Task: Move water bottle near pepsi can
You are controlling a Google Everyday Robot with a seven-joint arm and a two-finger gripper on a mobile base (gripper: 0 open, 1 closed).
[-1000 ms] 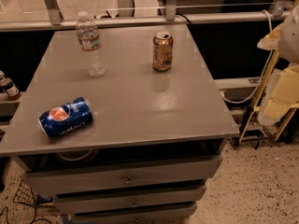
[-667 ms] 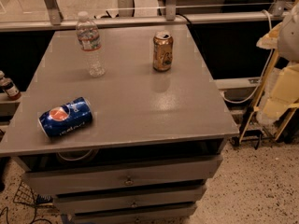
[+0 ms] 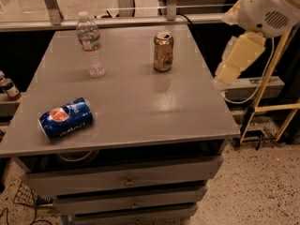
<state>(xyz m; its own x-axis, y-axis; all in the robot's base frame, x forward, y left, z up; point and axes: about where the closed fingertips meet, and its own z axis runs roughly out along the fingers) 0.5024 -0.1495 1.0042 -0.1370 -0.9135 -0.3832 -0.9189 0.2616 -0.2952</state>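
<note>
The water bottle (image 3: 90, 43), clear with a white cap and a red-and-white label, stands upright at the back left of the grey table (image 3: 140, 102). The pepsi can (image 3: 65, 117), blue with the round logo, lies on its side near the front left edge, well apart from the bottle. My gripper (image 3: 224, 78) hangs at the end of the cream arm beyond the table's right edge. It is far from both things and holds nothing that I can see.
A gold-brown can (image 3: 163, 51) stands upright at the back centre-right. A small dark-capped brown bottle (image 3: 9, 89) sits on a ledge off the left side. Drawers (image 3: 126, 179) are below the tabletop. A yellow stand (image 3: 262, 102) is on the floor at the right.
My arm has swung in from the right, closer to the table's right edge. The bottle and both cans have not moved.
</note>
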